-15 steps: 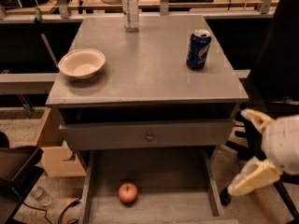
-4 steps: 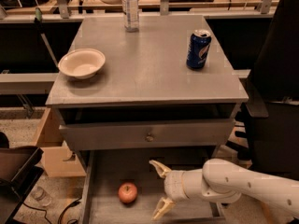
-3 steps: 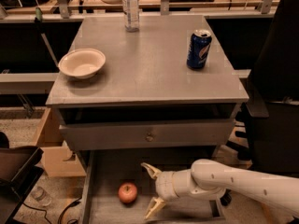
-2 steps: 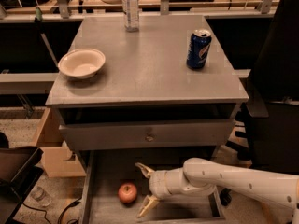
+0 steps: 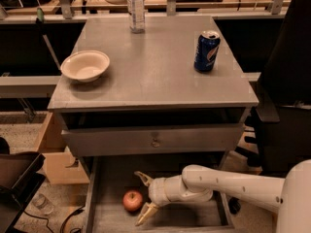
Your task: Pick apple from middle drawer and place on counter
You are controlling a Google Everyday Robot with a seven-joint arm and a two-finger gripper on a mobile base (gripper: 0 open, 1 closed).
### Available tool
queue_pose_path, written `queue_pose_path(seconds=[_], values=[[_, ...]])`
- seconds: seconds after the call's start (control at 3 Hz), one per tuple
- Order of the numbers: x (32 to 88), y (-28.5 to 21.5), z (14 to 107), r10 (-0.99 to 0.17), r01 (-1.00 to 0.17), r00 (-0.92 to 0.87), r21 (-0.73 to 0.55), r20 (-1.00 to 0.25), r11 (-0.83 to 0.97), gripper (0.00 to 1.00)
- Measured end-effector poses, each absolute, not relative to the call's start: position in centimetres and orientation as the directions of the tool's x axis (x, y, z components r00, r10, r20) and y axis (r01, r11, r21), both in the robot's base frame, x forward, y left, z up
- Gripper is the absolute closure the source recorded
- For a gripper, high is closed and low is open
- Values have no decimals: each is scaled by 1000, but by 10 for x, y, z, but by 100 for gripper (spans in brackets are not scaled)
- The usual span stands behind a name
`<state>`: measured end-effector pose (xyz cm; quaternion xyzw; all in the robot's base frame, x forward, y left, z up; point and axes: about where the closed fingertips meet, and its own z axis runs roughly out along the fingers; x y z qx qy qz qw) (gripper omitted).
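**A:** Where was the apple (image 5: 132, 200)?

**B:** It lay on the floor of the middle drawer (image 5: 109, 176), left of centre. The gripper (image 5: 140, 199) was down in the drawer just to its right. The fingers (image 5: 146, 213) were spread wide, one behind the apple and one in front. Neither seemed to touch it.

**A:** So what did a good grasp call for?

**B:** I'd have eased in leftward until the apple sat deep and centred, then closed gently. A round fruit would likely roll if one finger met it first. After that, I'd have lifted it out clear of the drawer front (image 5: 155, 142) above before rising to the counter (image 5: 155, 76). The bare patch between the bowl (image 5: 85, 65) and the can (image 5: 206, 51) looked safest.
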<state>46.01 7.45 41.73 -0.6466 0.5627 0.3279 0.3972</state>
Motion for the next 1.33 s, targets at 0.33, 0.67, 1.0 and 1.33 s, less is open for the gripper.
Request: queue_pose_path(seconds=[0.33, 0.67, 1.0, 1.33], values=[[460, 86, 396, -456, -992, 123, -108, -881, -58, 0], [457, 92, 377, -470, -995, 103, -81, -876, -65, 18], [456, 94, 375, -469, -995, 101, -78, -877, -69, 48], [455, 95, 375, -468, -994, 101, -77, -878, -72, 72]])
